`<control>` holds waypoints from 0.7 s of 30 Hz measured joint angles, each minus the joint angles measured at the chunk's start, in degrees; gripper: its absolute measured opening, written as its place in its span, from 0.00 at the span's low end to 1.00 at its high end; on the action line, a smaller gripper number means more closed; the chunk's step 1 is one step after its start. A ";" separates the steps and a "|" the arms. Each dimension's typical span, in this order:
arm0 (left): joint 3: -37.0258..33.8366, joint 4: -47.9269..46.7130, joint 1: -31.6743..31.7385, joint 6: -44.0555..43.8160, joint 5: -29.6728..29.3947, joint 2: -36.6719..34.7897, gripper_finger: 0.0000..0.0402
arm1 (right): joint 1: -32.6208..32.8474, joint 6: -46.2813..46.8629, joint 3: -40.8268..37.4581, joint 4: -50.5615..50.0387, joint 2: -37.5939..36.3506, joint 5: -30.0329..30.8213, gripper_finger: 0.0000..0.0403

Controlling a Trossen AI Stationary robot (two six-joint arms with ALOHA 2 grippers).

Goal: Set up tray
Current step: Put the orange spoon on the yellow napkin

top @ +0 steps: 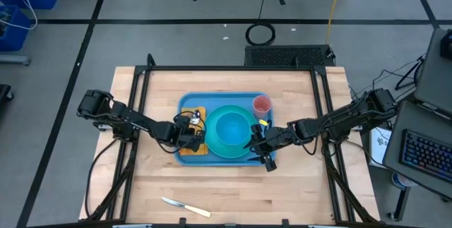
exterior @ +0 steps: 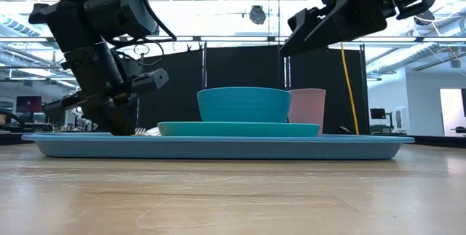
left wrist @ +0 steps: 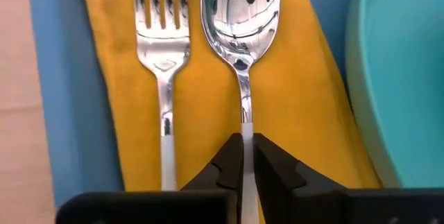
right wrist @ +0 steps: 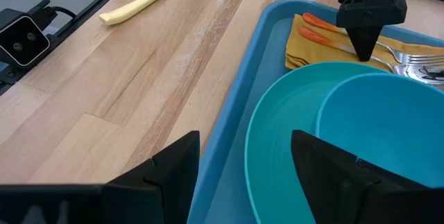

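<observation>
The blue tray (top: pixel 240 99) sits mid-table. A yellow napkin (left wrist: pixel 298 78) lies on its left side, with a fork (left wrist: pixel 161 37) and a spoon (left wrist: pixel 239 9) lying side by side on it. My left gripper (left wrist: pixel 243 141) is low over the napkin and shut on the spoon. My right gripper (top: pixel 263 149) hangs open above the tray's near right corner, raised clear of it in the low view (exterior: pixel 313 31). A yellow-handled knife (top: pixel 185 207) lies flat on the wood near the near edge, also seen in the right wrist view (right wrist: pixel 142 2). My left gripper pinches the spoon's handle (left wrist: pixel 243 116) between its two fingers, a little behind the spoon's neck. The fingers come from above, pointing down. The spoon's bowl (left wrist: pixel 239 16) lies on the napkin beside the fork.
A turquoise plate (top: pixel 214 143) with a turquoise bowl (top: pixel 233 128) on it fills the tray's middle. A pink cup (top: pixel 262 104) stands at the tray's far right corner. Bare wood surrounds the tray, widest toward the near edge. A dark frame runs along the table's sides.
</observation>
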 joint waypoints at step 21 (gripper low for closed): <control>0.00 1.20 -0.14 -1.93 -1.07 -0.10 0.19 | 0.01 0.00 0.00 -0.01 0.00 0.00 0.54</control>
